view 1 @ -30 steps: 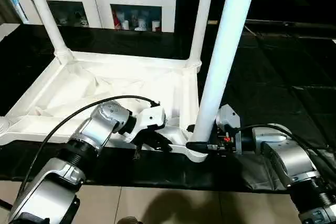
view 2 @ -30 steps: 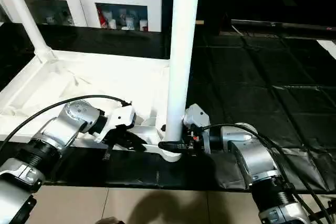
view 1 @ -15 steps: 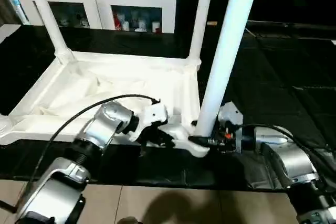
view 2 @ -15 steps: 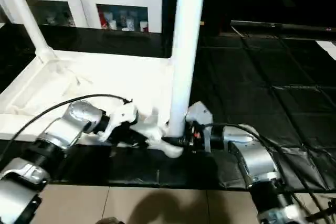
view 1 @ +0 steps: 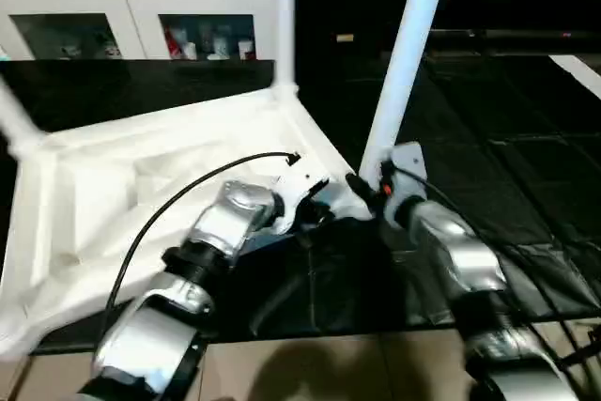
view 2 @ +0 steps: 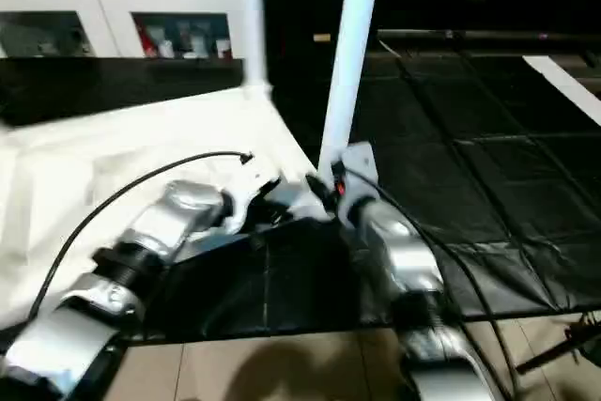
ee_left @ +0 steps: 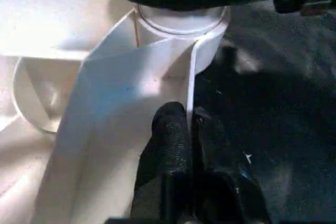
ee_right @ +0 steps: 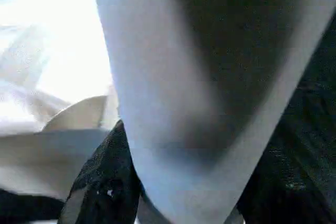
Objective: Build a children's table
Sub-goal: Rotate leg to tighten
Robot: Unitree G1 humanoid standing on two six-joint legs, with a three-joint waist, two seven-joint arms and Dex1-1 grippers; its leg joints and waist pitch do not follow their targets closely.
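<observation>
The children's table lies upside down on a black mat, its white top (view 1: pixel 141 185) turned at an angle. A back leg (view 1: pixel 284 16) stands in its socket, and another leg (view 1: pixel 14 119) shows at the left edge. At the near right corner a third leg (view 1: pixel 404 72) rises from its socket (ee_left: pixel 181 24). My right gripper (view 1: pixel 368 187) is shut around this leg's base; the leg (ee_right: pixel 173 77) sits against a black finger (ee_right: pixel 100 182). My left gripper (view 1: pixel 315 216) is shut on the thin rim wall (ee_left: pixel 191 77) just beside that corner, pinching it at the left gripper (ee_left: pixel 190 129).
A white cabinet (view 1: pixel 94 7) with glass doors stands behind the table. Black mat (view 1: pixel 507 157) spreads to the right and under the table. Tiled floor (view 1: pixel 329 373) lies along the near edge. A black cable (view 1: pixel 188 194) arcs over my left forearm.
The table top has swung round with both grippers still holding it, its near right corner now farther from me. The camera has also shifted. Neither grip has changed.
</observation>
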